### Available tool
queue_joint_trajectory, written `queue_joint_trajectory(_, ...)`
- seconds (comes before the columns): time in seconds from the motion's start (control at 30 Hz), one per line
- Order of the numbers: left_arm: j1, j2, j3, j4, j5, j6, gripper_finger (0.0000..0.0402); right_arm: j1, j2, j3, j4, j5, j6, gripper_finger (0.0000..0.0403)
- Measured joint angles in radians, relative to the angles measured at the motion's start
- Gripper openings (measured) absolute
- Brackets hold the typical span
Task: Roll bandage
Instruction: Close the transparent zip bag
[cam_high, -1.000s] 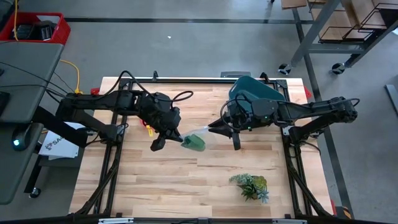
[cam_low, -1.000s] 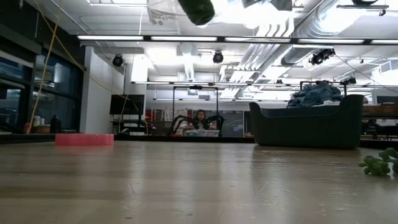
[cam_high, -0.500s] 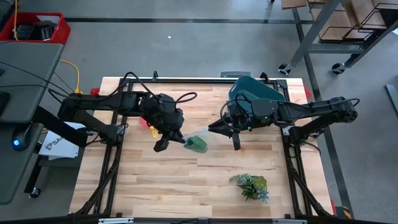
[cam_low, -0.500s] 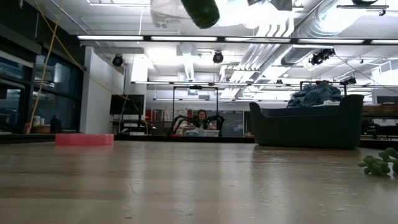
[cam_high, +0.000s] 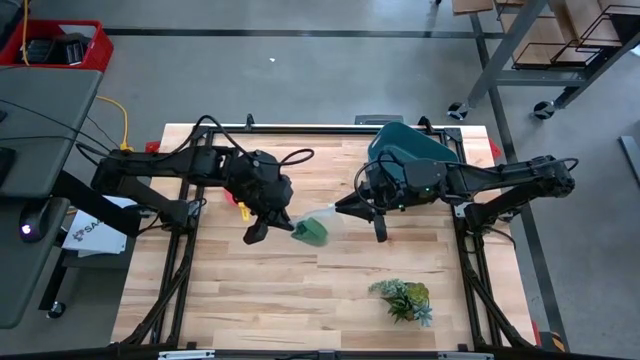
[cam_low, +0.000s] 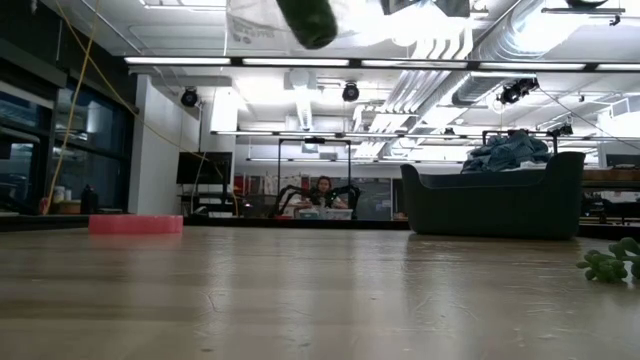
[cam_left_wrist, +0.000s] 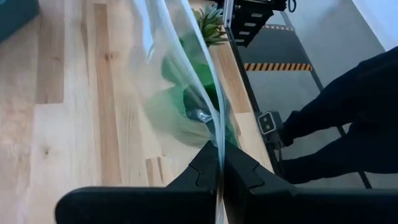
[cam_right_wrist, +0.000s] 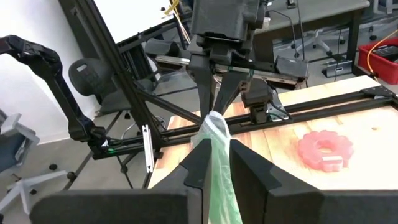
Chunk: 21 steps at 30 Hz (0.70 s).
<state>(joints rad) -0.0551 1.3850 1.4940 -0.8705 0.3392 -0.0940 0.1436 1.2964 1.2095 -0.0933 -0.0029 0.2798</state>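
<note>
At frame centre I had both grippers, left gripper (cam_high: 279, 222) and right gripper (cam_high: 340, 206), pinching the clear bag (cam_high: 318, 213) containing the bandage (cam_high: 311, 231).

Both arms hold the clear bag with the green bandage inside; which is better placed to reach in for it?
Neither, as they stand: the left gripper and right gripper each pinch an edge of the clear bag, with the bandage hanging between them above the table.

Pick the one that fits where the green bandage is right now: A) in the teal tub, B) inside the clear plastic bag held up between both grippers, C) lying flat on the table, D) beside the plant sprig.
B: the bandage hangs inside the clear plastic bag, pinched by the left gripper and right gripper, above the table.
</note>
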Motion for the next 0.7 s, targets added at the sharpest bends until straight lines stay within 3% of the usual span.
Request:
queue_joint_trajectory(0.2, 0.0, -0.017, 0.0, 0.001, 0.034, -0.008, 0.0, 0.0, 0.0, 0.0, 0.0, 0.014, 0.023, 0.0056)
queue_joint_trajectory(0.5, -0.013, -0.016, 0.0, 0.0, 0.042, 0.017, 0.0, 0.0, 0.0, 0.0, 0.0, 0.018, 0.034, 0.0131)
queue_joint_trajectory(0.7, -0.013, -0.016, 0.0, 0.015, 0.034, 0.029, 0.0, 0.0, 0.0, -0.001, 0.0, 0.001, 0.026, 0.0132)
